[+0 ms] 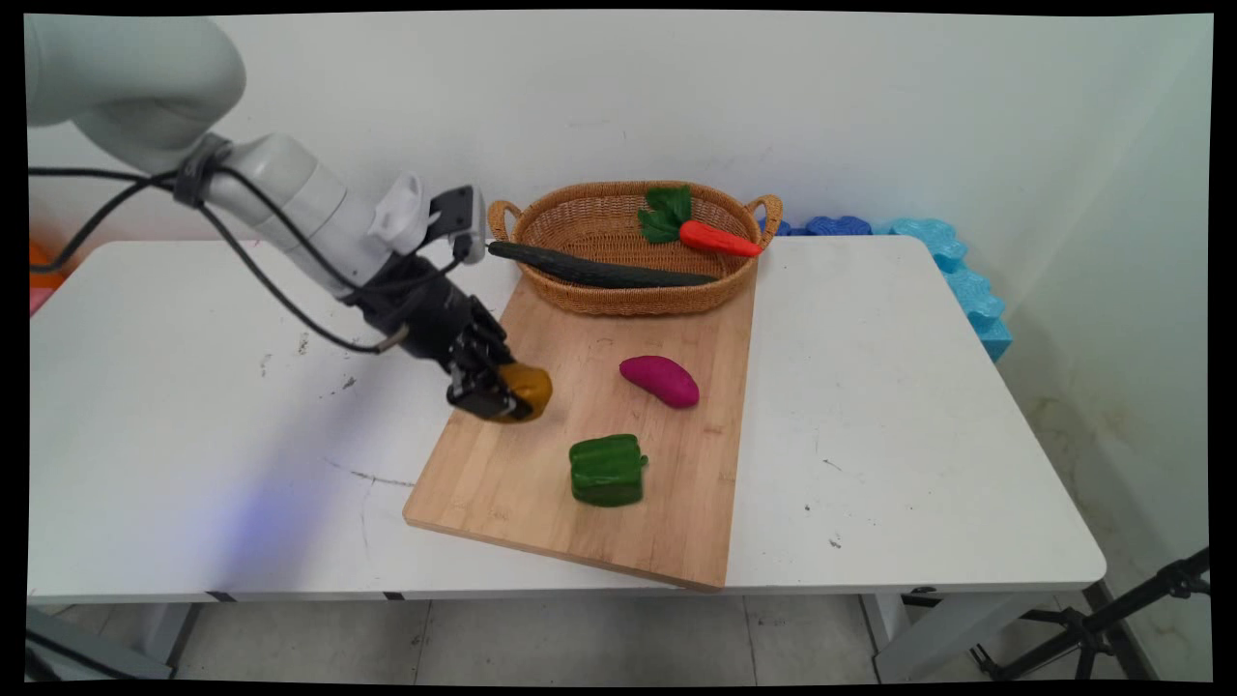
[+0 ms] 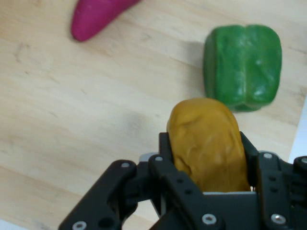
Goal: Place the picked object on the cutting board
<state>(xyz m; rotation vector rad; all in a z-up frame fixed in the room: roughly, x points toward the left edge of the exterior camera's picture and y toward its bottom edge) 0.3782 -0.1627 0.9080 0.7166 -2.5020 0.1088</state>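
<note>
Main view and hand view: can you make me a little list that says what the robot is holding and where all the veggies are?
end effector: shut on the potato, over the board's left edge
potato: yellow-brown, held between the fingers
cutting board: wooden, on the white table
green pepper: on the board, near its front
purple sweet potato: on the board, mid
basket: wicker, at the board's far end
cucumber: lying across the basket, its end poking out over the left rim
carrot: in the basket, right side

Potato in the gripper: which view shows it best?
Hand view. The potato fills the frame's middle, clamped in the gripper. In the main view, the gripper hides most of the potato; only its rounded end shows above the board.
</note>
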